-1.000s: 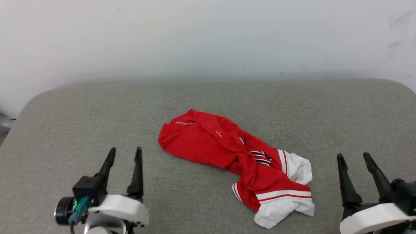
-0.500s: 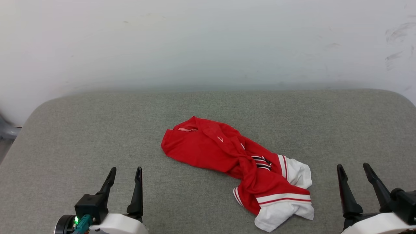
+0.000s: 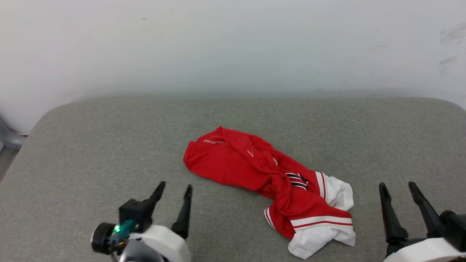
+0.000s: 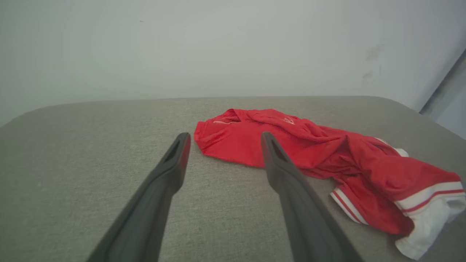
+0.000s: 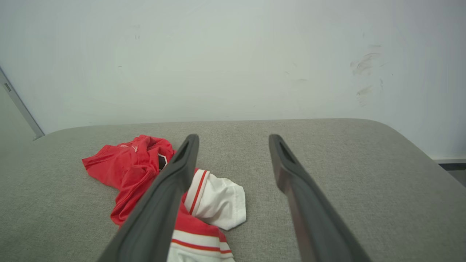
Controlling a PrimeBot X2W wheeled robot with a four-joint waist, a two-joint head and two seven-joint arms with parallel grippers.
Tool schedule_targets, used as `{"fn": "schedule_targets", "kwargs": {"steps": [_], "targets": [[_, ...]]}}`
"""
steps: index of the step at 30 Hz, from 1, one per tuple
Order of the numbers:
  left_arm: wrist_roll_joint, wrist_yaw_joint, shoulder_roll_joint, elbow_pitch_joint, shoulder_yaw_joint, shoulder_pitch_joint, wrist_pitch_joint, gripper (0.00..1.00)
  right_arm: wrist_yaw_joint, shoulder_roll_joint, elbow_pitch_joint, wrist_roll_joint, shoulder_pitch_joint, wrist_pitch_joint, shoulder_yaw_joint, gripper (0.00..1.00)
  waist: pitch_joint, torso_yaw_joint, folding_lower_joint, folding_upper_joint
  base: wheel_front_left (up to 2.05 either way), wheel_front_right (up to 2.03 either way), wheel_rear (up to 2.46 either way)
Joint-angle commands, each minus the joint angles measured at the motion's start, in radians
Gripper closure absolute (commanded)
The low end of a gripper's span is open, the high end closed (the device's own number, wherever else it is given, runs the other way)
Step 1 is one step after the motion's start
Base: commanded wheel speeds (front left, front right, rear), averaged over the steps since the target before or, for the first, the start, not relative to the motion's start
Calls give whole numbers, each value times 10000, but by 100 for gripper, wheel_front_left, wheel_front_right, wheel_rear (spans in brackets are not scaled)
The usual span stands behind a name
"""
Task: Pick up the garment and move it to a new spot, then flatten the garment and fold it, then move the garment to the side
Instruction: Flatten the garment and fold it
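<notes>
i'm holding left gripper [image 3: 174, 186] and right gripper [image 3: 396, 184] spread, empty; pinching the twisted red-and-white jersey shirt [image 3: 233, 163] mid-bunch could tighten it

Bare grey cushion [image 3: 91, 145] surrounds the crumpled garment [image 3: 233, 163]; a wall [image 3: 233, 43] closes the far side.

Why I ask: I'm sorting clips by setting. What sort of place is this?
Probably a plain indoor test room, not a home: a grey fabric-covered padded surface with rounded corners stands against a bare, scuffed white wall, and a crumpled red-and-white jersey T-shirt lies on it.
</notes>
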Motion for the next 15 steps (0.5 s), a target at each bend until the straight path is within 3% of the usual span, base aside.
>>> {"fn": "schedule_targets", "kwargs": {"steps": [1, 10, 15], "targets": [[95, -321, -90, -132, -490, -527, 710, 0, -7, 7, -51, -51, 38, 59, -50, 0, 90, 34, 0, 0, 0, 0, 0], [274, -1572, -738, -467, -2648, -1759, 3053, 0, -7, 7, -149, -111, -161, 141, -78, 0, 491, -239, 0, 0, 0, 0, 0], [255, -2027, -1143, -278, -3801, -2426, 3957, 0, -7, 7, -198, -108, -417, 82, -112, 0, 1085, -603, 0, 0, 0, 0, 0]]}}
